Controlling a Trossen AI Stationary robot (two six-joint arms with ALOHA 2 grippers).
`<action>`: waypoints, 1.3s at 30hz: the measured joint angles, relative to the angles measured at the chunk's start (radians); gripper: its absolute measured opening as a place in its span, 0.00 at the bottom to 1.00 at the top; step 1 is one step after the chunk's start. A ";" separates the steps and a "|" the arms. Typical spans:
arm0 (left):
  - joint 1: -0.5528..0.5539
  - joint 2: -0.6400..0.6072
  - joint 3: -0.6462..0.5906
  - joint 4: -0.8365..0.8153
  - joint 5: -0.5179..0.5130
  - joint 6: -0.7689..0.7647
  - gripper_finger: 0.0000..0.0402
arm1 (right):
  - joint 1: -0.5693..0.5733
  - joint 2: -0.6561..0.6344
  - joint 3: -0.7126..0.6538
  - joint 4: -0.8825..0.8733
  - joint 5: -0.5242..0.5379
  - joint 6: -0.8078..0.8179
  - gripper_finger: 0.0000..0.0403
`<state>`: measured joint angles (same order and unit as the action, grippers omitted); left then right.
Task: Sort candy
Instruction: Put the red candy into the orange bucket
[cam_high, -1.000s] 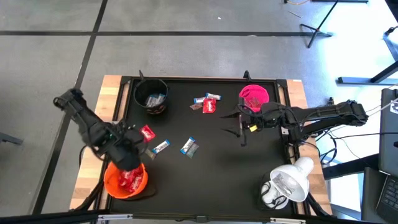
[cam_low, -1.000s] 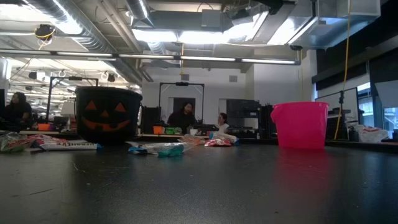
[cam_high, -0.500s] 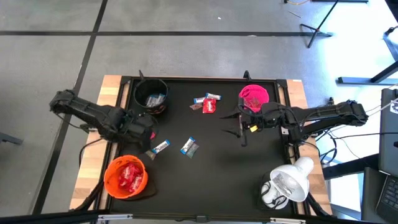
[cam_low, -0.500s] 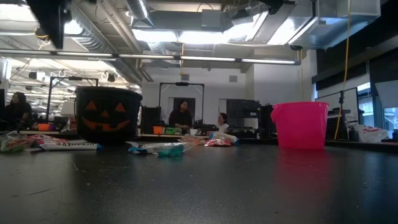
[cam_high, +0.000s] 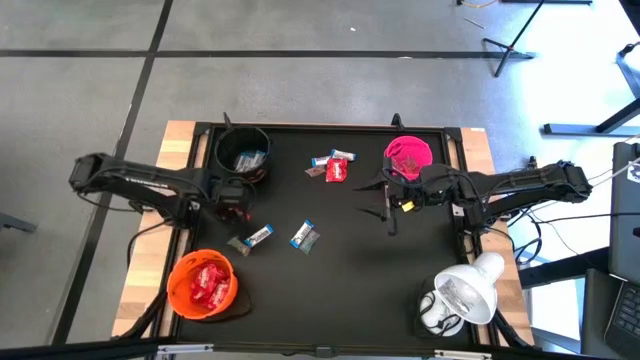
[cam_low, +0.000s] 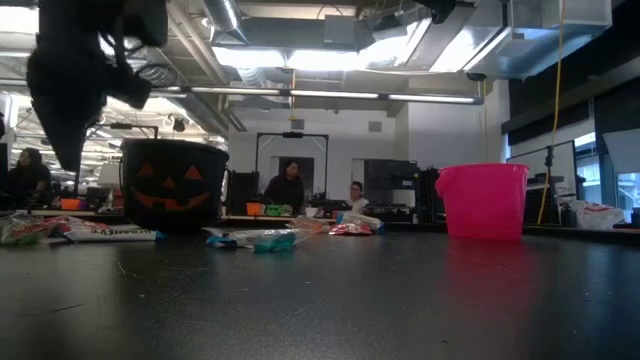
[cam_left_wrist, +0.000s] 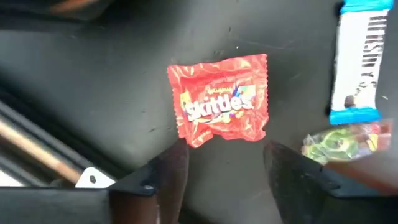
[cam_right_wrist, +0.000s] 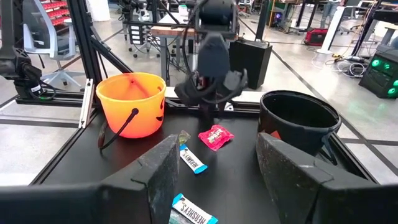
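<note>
A red Skittles packet (cam_left_wrist: 222, 102) lies flat on the black table, near the black pumpkin bowl (cam_high: 243, 155). My left gripper (cam_left_wrist: 227, 174) hangs open above it, a finger on each side of its near edge, touching nothing; the right wrist view shows it (cam_right_wrist: 211, 59) over the packet (cam_right_wrist: 216, 137). Two blue-and-white sweets (cam_high: 258, 237) (cam_high: 304, 235) lie mid-table, and a mixed cluster (cam_high: 333, 166) lies farther back. The orange bowl (cam_high: 203, 283) holds red sweets, the black bowl blue ones. My right gripper (cam_high: 386, 207) waits open beside the pink bowl (cam_high: 408, 155).
A green wrapper (cam_left_wrist: 339, 140) and a blue-and-white bar (cam_left_wrist: 360, 62) lie close to the red packet. A white lamp head (cam_high: 462, 292) sits at the table's near right corner. A raised frame rims the table (cam_high: 320, 128). People sit far behind in the room (cam_low: 285, 188).
My left gripper has swung from above the orange bowl toward the far edge and come down over the red packet near the black bowl; it has entered the low view at the upper left. The sweets have not moved.
</note>
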<state>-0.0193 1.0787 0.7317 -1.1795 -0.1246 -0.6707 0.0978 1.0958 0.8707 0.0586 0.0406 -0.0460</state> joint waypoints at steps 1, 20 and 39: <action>0.016 0.002 -0.016 0.025 0.008 0.006 0.51 | 0.000 0.000 0.000 0.000 0.000 0.000 0.53; 0.129 0.030 -0.213 0.262 0.015 -0.025 0.62 | 0.000 0.000 0.000 -0.002 0.004 0.000 0.53; 0.127 0.054 -0.237 0.342 0.070 -0.004 0.17 | 0.000 0.000 0.000 -0.003 0.012 0.000 0.53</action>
<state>0.1081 1.1328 0.4950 -0.8377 -0.0549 -0.6746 0.0978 1.0958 0.8707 0.0551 0.0531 -0.0463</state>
